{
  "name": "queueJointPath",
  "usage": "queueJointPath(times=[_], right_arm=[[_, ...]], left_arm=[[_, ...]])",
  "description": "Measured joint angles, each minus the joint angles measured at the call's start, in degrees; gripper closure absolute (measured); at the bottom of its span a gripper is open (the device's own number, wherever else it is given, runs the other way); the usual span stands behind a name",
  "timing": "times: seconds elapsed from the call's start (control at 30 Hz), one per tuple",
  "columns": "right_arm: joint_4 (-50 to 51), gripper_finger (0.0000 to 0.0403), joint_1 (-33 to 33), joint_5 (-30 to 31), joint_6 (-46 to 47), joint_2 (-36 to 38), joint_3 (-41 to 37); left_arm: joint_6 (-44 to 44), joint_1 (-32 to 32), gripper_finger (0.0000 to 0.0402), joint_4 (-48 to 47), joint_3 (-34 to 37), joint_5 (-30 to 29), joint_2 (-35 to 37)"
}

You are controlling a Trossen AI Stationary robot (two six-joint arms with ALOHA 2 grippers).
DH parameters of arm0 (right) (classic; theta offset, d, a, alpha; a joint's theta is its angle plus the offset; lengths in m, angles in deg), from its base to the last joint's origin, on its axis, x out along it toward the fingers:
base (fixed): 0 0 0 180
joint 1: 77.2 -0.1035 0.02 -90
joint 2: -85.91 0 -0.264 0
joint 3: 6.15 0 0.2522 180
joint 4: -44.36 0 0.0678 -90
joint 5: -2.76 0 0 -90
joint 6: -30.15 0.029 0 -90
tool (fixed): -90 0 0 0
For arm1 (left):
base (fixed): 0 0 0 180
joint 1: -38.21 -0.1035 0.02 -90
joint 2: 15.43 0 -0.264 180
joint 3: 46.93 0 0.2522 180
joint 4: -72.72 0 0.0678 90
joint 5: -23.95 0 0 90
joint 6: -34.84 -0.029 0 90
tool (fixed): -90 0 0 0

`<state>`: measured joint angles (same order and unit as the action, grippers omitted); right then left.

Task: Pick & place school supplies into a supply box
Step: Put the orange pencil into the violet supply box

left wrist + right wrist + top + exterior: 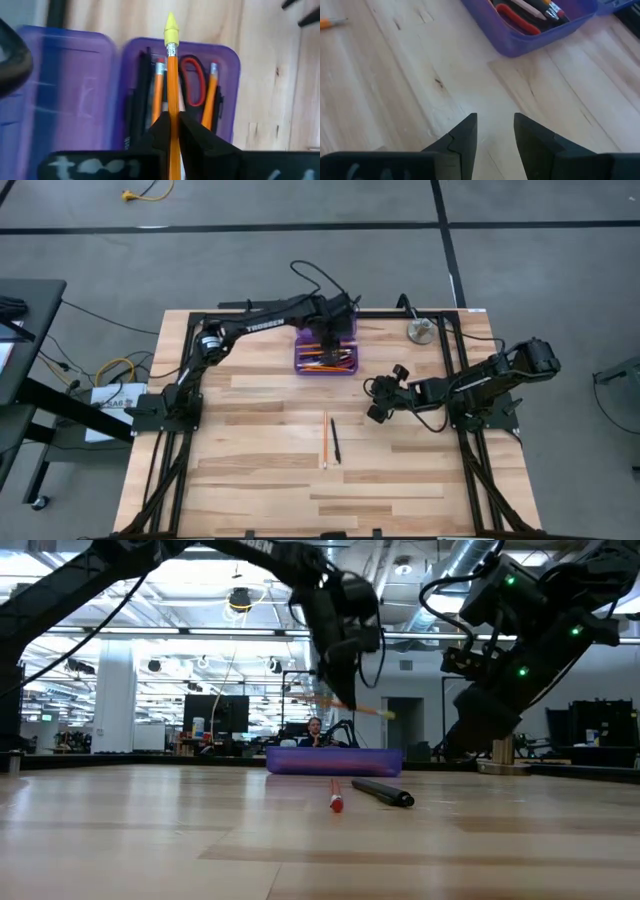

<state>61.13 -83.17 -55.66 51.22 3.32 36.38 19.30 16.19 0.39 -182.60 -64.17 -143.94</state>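
Left fingers (pixel 172 127) pinched orange pencil (pixel 172 80) above purple supply box (pixel 325 352) near surface's far edge. Right fingers (pixel 495 135) spread, empty, above surface.

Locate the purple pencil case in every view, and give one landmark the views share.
High view: purple pencil case at the table's far middle, under the left gripper.
Low view: low purple band at centre, beyond the loose pencil and pen.
Left wrist view: open below the gripped pencil, filling the middle.
Right wrist view: a corner at the upper right.
Shared landmark: red-handled scissors inside.
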Motion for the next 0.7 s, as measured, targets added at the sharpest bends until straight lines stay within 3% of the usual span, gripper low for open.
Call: queueJointPath(times=[0.43,0.7], right_arm=[[0.0,0.028,0.0,-4.5,0.9,0.0,0.0],[0.0,0.028,0.0,-4.6,1.4,0.0,0.0]], left_arm=[[-5.2,-0.4,0.0395,9.2,11.6,7.4,0.0],[-6.4,-2.1,0.0386,11.1,14.2,6.7,0.0]])
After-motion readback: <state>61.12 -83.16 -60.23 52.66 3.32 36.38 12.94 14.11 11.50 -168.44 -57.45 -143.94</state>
